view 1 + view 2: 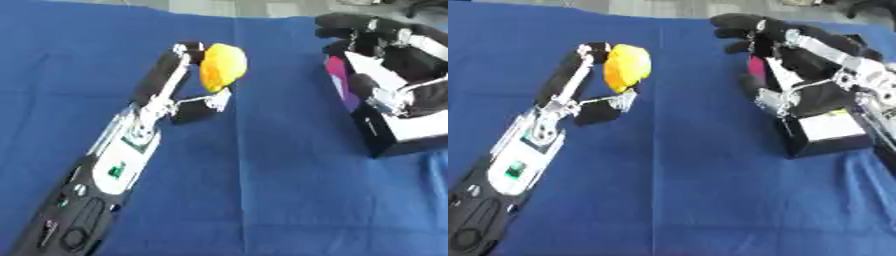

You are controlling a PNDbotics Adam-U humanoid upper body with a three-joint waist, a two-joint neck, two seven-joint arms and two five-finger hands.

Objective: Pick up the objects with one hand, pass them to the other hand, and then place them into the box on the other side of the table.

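Note:
My left hand (179, 82) reaches in from the lower left and holds a yellow rounded object (222, 67) pinched between its fingers and thumb, raised above the blue cloth. My right hand (798, 60) hovers at the upper right with its fingers spread and relaxed, holding nothing, over the box. The box (824, 131) is black-walled with a white inside and a pink patch on its left wall; the right hand hides much of it. A gap of blue cloth separates the yellow object from the right hand.
A blue cloth (262, 190) covers the table. A grey floor strip (227, 6) shows beyond the far edge. My left forearm (96, 195) lies across the lower left of the cloth.

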